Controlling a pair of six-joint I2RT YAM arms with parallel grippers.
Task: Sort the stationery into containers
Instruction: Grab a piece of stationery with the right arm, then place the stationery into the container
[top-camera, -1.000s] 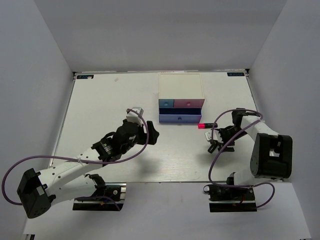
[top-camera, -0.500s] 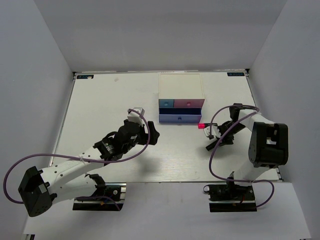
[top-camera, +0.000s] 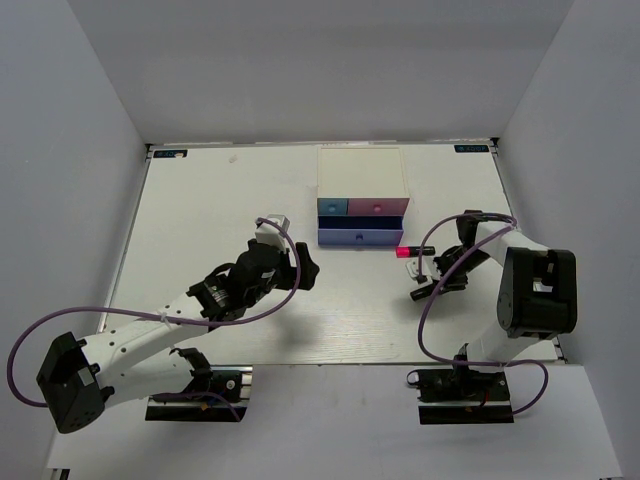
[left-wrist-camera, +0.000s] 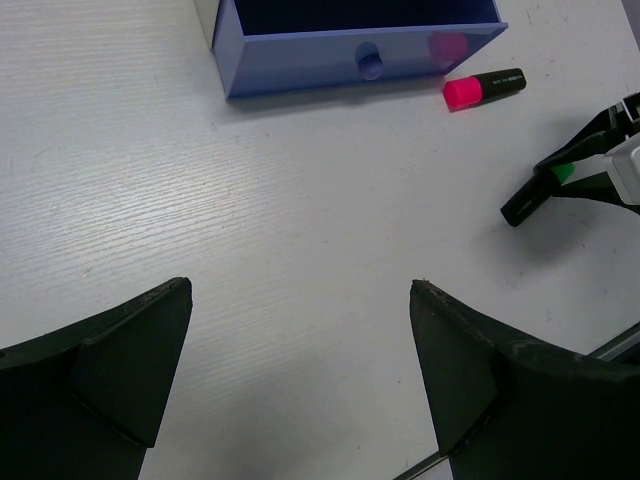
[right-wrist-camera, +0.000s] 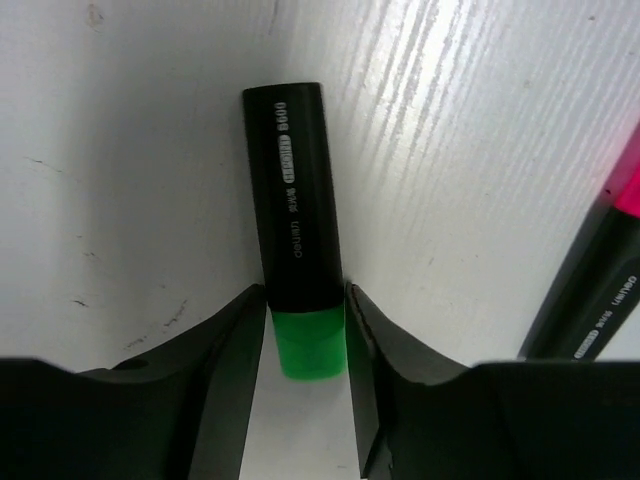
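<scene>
A green-capped black highlighter (right-wrist-camera: 290, 200) lies on the white table, and my right gripper (right-wrist-camera: 305, 290) is shut on it, with a finger pressed to each side where cap meets barrel. In the top view that gripper (top-camera: 425, 285) is right of the drawers. A pink-capped highlighter (top-camera: 412, 251) lies just beyond it, near the right end of the pulled-out blue-purple drawer (top-camera: 362, 237). The left wrist view shows the same drawer (left-wrist-camera: 360, 55), the pink highlighter (left-wrist-camera: 483, 87) and the green one (left-wrist-camera: 530, 197). My left gripper (left-wrist-camera: 300, 285) hangs wide open over bare table with nothing in it.
The white drawer box (top-camera: 362, 175) stands at the back centre with its small blue front (top-camera: 331, 207) and pink front (top-camera: 377, 207) pushed in. Grey walls enclose the table on three sides. The left arm (top-camera: 240, 280) stretches diagonally toward the box.
The right gripper's jaws have narrowed onto the green highlighter, and its wrist has shifted slightly. The left arm and the pink highlighter stay where they were.
</scene>
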